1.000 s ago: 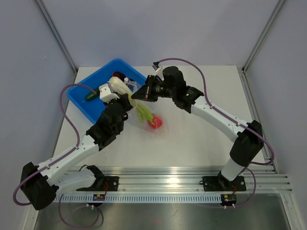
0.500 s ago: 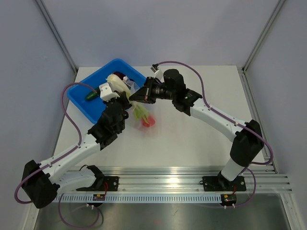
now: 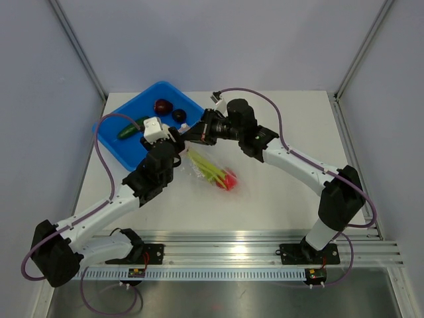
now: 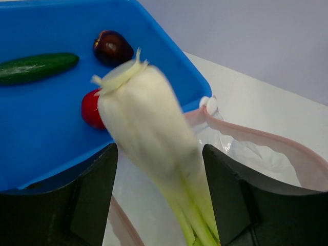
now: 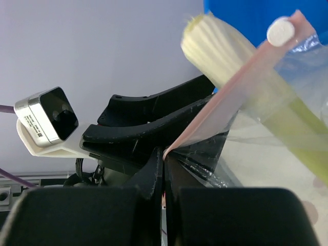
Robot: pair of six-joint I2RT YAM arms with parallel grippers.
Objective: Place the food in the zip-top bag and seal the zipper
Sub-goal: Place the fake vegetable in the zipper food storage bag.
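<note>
The zip-top bag (image 3: 211, 171) hangs from my right gripper (image 3: 191, 132) down onto the table. That gripper (image 5: 165, 154) is shut on the pink zipper (image 5: 225, 97) at the mouth edge. A pale yellow-green stalk (image 4: 148, 118) is blurred between the fingers (image 4: 97, 195) of my open left gripper (image 4: 159, 154), touching neither, its green end down in the bag mouth. From above, the stalk (image 3: 205, 165) and a red fruit (image 3: 228, 179) lie inside the bag. The blue bin (image 3: 116, 142) holds a cucumber (image 4: 36, 67), a maroon fruit (image 4: 113, 47) and a red fruit (image 4: 91, 108).
Seen from above, the bin holds two maroon fruits (image 3: 162, 106) and the cucumber (image 3: 132, 127). Both wrists crowd together over the bin's right corner. The bag's white slider (image 4: 207, 105) sits at the far end of the zipper. Frame posts stand at the table's back corners.
My left gripper has opened and let go of the stalk, which dropped into the bag. The bag sagged down and right with the red fruit. The right gripper kept its hold.
</note>
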